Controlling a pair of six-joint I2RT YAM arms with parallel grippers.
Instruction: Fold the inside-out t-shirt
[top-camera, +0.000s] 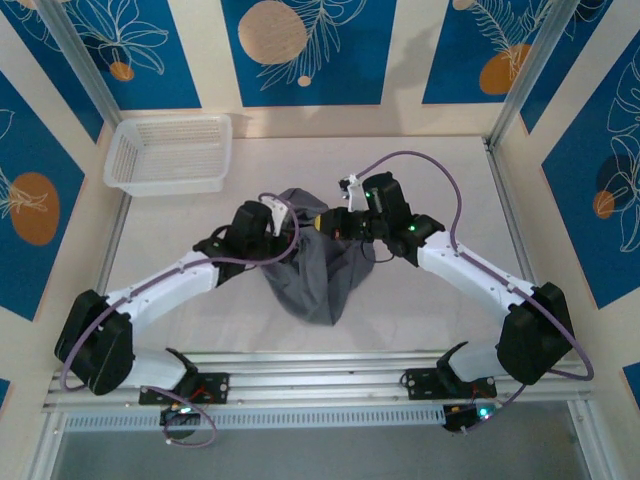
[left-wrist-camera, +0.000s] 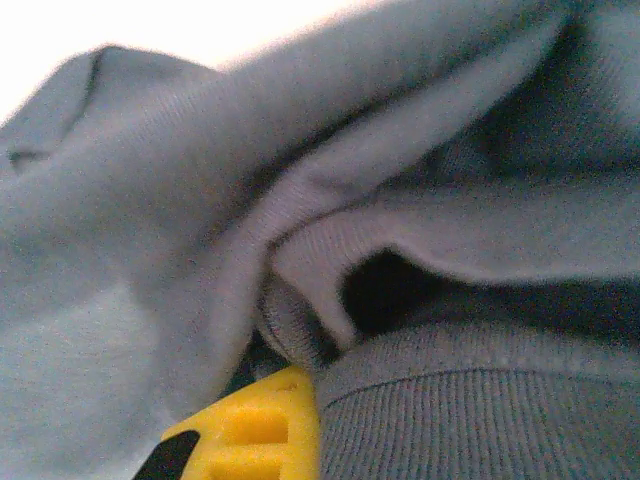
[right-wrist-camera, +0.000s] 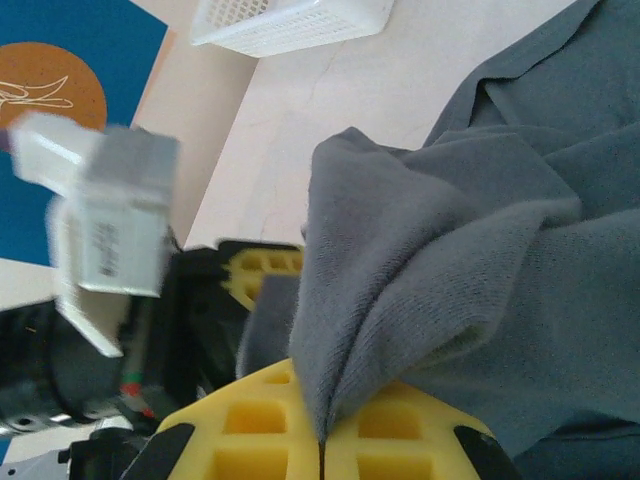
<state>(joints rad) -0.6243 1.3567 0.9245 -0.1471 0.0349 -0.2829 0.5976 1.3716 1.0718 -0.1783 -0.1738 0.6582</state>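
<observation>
Now, looking down from above onto a pale table (top-camera: 450, 170), boxed in by cream walls with blue panels (top-camera: 300, 40) of orange discs and white leaf outlines, silver frame posts (top-camera: 78, 55) at the back corners. Spotting a white mesh basket (top-camera: 170, 155) in the far left corner, well apart from the action. Finding the inside-out t-shirt (top-camera: 320, 270) mid-table, bunched into a dark grey heap, its top edge held up between the left hand (top-camera: 288, 222) and the right hand (top-camera: 325, 222), the two nearly meeting.

Over to the right wrist: catching yellow fingertips (right-wrist-camera: 270, 430) pressed together on a pinched fold of grey cloth, so closed and gripping the shirt, with the basket's rim and the other hand's yellow pad behind.

Over to the left wrist: getting ribbed hem and soft folds right up close, one yellow finger (left-wrist-camera: 250, 430) tucked under the fabric. Closed on the shirt too.
</observation>
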